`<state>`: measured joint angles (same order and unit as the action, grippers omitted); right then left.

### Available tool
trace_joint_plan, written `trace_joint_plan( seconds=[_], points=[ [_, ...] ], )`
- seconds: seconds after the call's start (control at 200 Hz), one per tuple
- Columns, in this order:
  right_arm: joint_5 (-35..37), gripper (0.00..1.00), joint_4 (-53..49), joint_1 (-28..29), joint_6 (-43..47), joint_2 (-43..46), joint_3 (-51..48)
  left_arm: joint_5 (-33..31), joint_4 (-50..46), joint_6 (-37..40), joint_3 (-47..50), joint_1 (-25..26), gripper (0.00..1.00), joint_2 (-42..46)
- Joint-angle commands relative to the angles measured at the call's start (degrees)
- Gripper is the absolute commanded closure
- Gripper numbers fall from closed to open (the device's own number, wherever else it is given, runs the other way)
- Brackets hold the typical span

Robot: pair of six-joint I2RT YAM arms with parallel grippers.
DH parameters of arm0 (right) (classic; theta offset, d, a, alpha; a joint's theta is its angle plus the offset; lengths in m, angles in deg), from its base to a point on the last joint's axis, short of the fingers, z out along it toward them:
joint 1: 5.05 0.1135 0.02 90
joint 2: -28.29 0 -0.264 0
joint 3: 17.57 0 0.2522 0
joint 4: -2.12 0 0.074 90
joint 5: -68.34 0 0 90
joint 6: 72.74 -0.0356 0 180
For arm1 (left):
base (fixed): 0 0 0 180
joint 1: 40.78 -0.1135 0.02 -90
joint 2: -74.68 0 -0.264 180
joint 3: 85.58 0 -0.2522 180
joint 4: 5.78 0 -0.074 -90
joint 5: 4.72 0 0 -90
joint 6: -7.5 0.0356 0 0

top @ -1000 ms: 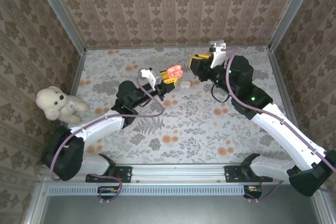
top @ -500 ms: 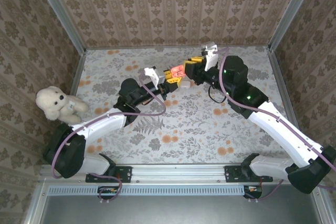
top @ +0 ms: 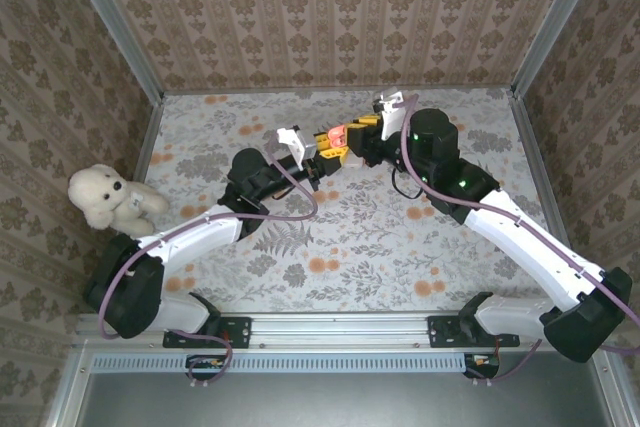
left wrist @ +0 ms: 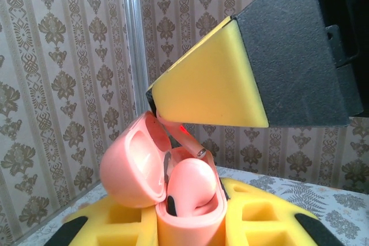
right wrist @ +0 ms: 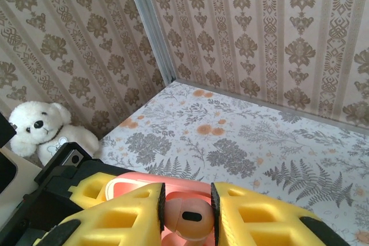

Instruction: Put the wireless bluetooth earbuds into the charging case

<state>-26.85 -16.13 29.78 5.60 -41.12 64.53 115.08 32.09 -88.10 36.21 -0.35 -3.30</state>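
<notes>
The red-orange earbud (right wrist: 184, 217) is pinched between the yellow pads of my right gripper (right wrist: 187, 200), just above the open charging case (left wrist: 193, 223). In the left wrist view a seated bud (left wrist: 190, 184) of the same colour rests in the case's well, under the right gripper's yellow finger; I cannot tell whether it is the same one. The case's lid is tipped back and its body is clamped between the pads of my left gripper (top: 327, 151). From above, both grippers meet nose to nose, raised over the far middle of the floral table (top: 400, 247). A white teddy bear (top: 108, 197) sits well apart at the table's left edge, against the patterned wall (top: 330, 7).
</notes>
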Motion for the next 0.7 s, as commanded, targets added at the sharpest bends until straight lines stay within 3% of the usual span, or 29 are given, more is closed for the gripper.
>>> trace_joint_plan(
  seconds=[0.0, 0.695],
  points=[
    [2.1, 0.72, 0.8, 0.3, 1.5, -0.5, -0.8, 0.9, 0.5, -0.3, -1.7, 0.3, 1.0, -0.2],
    [4.6, 0.73, -0.1, 0.0, 2.3, -1.5, -1.4, 0.7, 0.5, 0.0, -1.1, 0.4, 1.0, 1.1]
  ],
)
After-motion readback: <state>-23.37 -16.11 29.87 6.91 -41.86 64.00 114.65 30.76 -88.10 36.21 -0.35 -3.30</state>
